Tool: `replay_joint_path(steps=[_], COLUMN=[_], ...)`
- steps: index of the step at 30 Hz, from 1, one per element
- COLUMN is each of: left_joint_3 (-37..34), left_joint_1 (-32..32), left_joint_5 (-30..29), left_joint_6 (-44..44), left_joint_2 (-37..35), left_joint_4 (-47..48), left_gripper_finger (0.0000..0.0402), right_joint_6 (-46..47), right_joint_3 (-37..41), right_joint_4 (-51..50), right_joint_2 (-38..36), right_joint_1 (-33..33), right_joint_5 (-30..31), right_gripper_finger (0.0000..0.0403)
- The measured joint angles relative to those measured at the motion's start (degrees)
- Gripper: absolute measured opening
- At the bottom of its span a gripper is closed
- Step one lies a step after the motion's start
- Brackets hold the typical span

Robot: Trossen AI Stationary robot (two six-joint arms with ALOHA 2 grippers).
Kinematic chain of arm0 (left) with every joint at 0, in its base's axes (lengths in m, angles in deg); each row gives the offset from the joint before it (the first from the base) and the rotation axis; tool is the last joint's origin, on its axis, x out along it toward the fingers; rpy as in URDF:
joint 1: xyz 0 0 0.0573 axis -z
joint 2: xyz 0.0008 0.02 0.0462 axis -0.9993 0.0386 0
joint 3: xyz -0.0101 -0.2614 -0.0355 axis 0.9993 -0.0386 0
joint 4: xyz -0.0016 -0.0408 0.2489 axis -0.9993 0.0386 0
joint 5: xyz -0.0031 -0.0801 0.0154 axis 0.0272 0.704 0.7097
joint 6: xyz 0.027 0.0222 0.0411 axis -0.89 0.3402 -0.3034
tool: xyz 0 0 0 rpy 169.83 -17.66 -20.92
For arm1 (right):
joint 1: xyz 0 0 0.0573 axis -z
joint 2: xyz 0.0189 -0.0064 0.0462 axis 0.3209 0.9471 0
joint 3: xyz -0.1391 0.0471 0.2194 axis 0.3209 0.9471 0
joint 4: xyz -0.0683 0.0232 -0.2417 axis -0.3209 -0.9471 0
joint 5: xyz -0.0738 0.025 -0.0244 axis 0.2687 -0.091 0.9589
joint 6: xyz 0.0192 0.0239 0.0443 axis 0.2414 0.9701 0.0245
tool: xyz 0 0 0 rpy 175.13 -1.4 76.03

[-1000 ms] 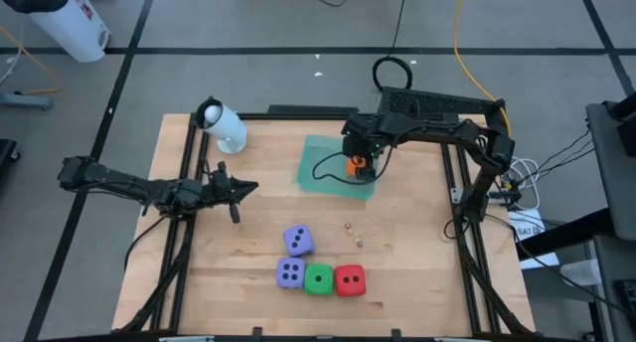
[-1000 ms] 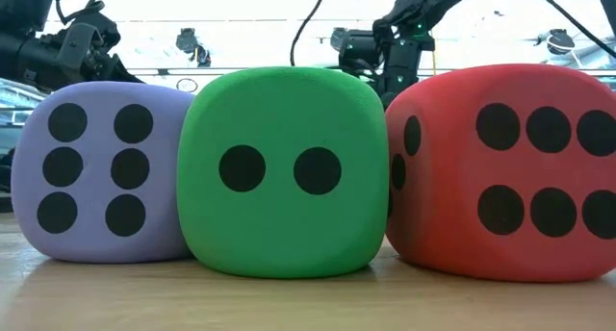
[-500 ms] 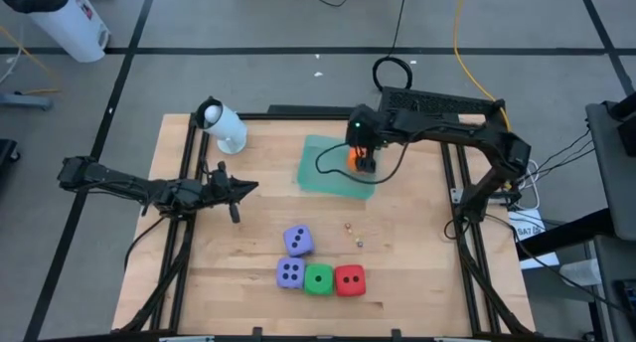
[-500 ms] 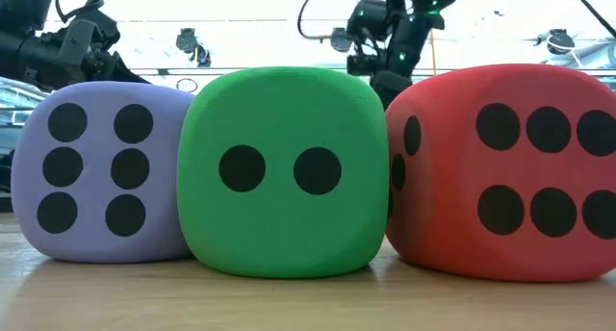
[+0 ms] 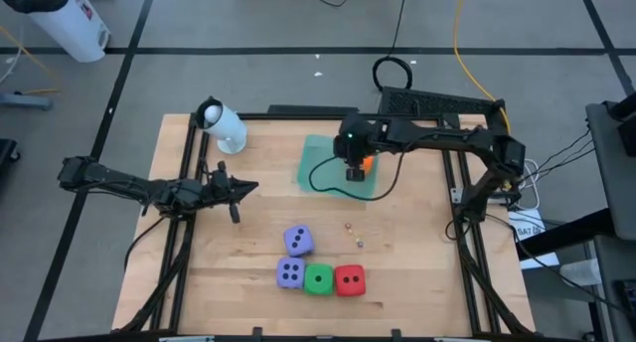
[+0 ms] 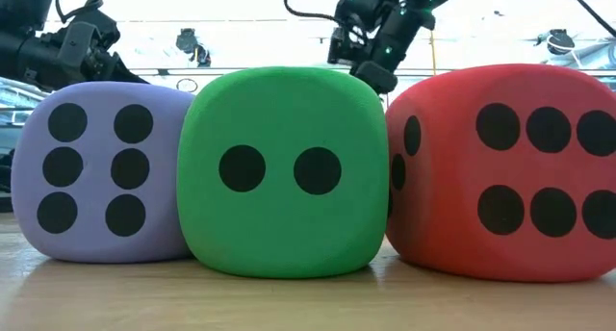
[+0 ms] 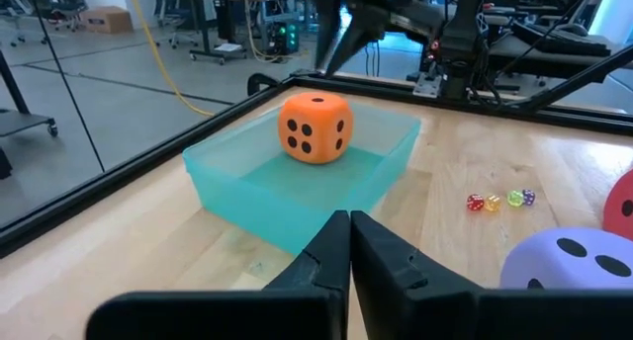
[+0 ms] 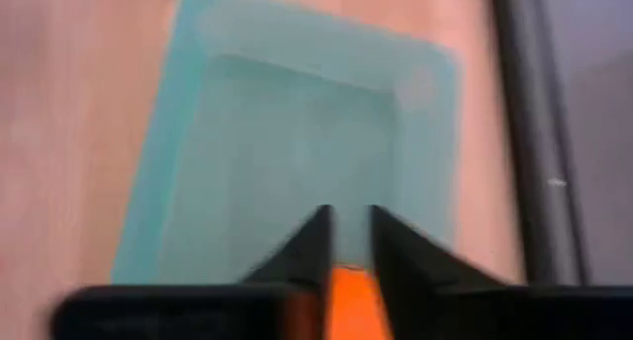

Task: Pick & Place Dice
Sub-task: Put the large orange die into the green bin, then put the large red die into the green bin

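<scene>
- The orange die (image 7: 315,128) sits inside the teal tray (image 7: 237,187), resting on its floor, free of any grip.
- The right gripper (image 5: 354,169) hangs above the tray; in the right wrist view its fingers (image 8: 309,243) stand nearly together with nothing between them, the die only a sliver below.
- The left gripper (image 7: 349,243) is closed and empty, parked at the table's left side, pointing toward the tray.
- Four dice wait on the table's near side: the upper purple die (image 5: 297,241), the lower purple die (image 5: 289,273), the green die (image 5: 318,279) and the red die (image 5: 349,279), the last three touching in a row.
- Judgement: the next pick wants the jaws reopened wide before descent.
- Judgement: the upper purple die or the red end die gives clear faces; the green one is hemmed in.
</scene>
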State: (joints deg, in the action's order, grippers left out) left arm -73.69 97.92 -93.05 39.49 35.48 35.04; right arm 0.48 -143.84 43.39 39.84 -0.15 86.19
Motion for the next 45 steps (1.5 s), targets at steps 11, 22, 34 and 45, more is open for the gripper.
replay_joint_path(steps=[11, 22, 34, 45], left_joint_3=[0.0, 0.0, 0.0, 0.0], left_joint_1=[0.0, 0.0, 0.0, 0.0], left_joint_5=[0.1, 0.1, 0.1, 0.1], left_joint_6=[0.3, 0.3, 0.1, -1.8], left_joint_2=[0.0, 0.0, 0.0, -0.1], left_joint_4=[0.0, 0.3, 0.3, -4.4], left_gripper_finger=[0.0004, 0.0025, 0.0026, 0.0026], right_joint_6=[2.1, 4.0, 5.2, 20.3], right_joint_3=[-0.1, -0.1, 0.0, 0.8], right_joint_4=[-6.6, -13.9, -5.2, -7.7], right_joint_2=[5.0, 4.9, -1.5, -17.6], right_joint_1=[2.3, 3.5, 1.0, -3.3], right_joint_5=[-1.1, 1.8, 2.0, -10.6], right_gripper_finger=[0.0003, 0.0003, 0.0045, 0.0209])
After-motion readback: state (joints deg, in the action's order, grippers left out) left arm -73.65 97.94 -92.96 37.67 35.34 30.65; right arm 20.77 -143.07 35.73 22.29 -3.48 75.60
